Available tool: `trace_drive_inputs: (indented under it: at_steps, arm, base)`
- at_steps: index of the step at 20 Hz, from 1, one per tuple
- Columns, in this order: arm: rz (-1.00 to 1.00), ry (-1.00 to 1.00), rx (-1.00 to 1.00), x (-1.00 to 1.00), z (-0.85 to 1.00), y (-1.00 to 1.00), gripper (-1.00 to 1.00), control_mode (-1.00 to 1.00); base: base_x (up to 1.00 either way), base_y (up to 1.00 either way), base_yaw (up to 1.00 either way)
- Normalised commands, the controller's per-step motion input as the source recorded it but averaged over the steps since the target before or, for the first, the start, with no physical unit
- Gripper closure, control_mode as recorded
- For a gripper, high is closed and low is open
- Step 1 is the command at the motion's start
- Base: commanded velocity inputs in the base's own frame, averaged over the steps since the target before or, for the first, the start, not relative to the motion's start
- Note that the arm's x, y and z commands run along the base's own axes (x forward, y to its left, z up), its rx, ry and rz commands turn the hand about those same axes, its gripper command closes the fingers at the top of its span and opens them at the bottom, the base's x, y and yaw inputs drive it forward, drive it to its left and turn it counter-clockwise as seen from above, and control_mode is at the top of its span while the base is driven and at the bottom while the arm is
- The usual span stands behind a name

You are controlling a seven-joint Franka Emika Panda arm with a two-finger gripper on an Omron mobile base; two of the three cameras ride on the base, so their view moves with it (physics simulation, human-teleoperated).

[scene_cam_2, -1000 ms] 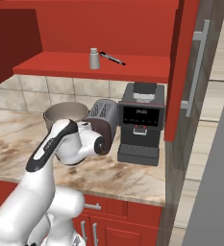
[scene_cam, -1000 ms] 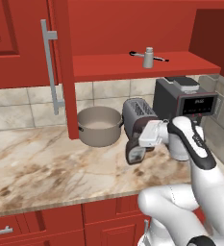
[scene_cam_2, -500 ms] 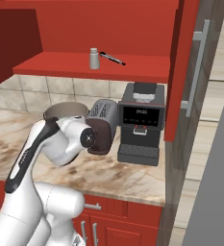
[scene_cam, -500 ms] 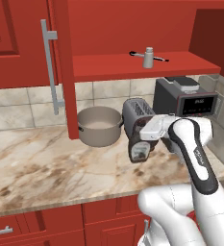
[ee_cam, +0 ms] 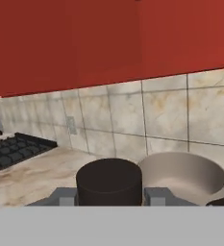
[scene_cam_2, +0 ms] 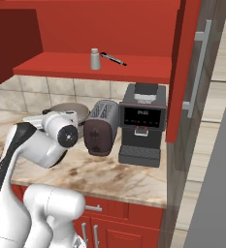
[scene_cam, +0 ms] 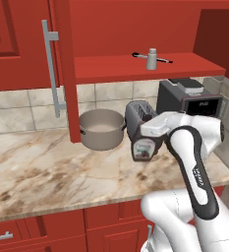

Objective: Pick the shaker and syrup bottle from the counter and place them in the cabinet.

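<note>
The syrup bottle (scene_cam: 144, 148), dark brown with a white label, hangs just above the counter (scene_cam: 47, 172) in front of the toaster, with my gripper (scene_cam: 145, 140) shut on it from the side. In the hand view its dark cap (ee_cam: 108, 180) sits between my fingertips (ee_cam: 65, 196). The small pale grey shaker (scene_cam: 151, 59) stands upright on the red shelf of the open cabinet (scene_cam: 111, 68), and from the right base view the shaker (scene_cam_2: 94, 59) stands mid-shelf.
A grey pot (scene_cam: 102, 129) sits by the wall left of the toaster (scene_cam: 138, 113). A black coffee machine (scene_cam: 189, 101) stands right of it. A thin dark rod (scene_cam: 160, 60) lies behind the shaker. The cabinet door (scene_cam: 62, 69) hangs open at the left.
The bottle has risen slightly in my grip. My arm's elbow and wrist have swung, and the jaws have stayed shut on the bottle.
</note>
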Motion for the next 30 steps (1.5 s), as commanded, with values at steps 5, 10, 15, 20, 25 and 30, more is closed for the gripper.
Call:
trace_drive_inputs:
  at_steps: [5,10,15,20,25,30]
  arm:
    - [-0.13,0.00,0.00,-0.29,0.53,0.00,1.00,-1.00]
    - [-0.12,0.00,0.00,-0.30,0.44,0.00,1.00,-1.00]
    - [-0.11,0.01,-0.01,-0.16,0.18,-0.18,1.00,-1.00]
    - [-0.08,0.00,-0.02,-0.03,0.04,-0.27,1.00,-1.00]
    - [-0.06,0.00,-0.01,-0.18,0.30,-0.04,1.00,-1.00]
    - [-0.04,-0.03,-0.02,-0.29,0.36,0.01,1.00,-1.00]
  base:
    - [0.00,0.00,0.00]
    - [0.00,0.00,0.00]
    - [0.00,0.00,0.00]
    - [0.00,0.00,0.00]
    - [0.00,0.00,0.00]
    - [0.00,0.00,0.00]
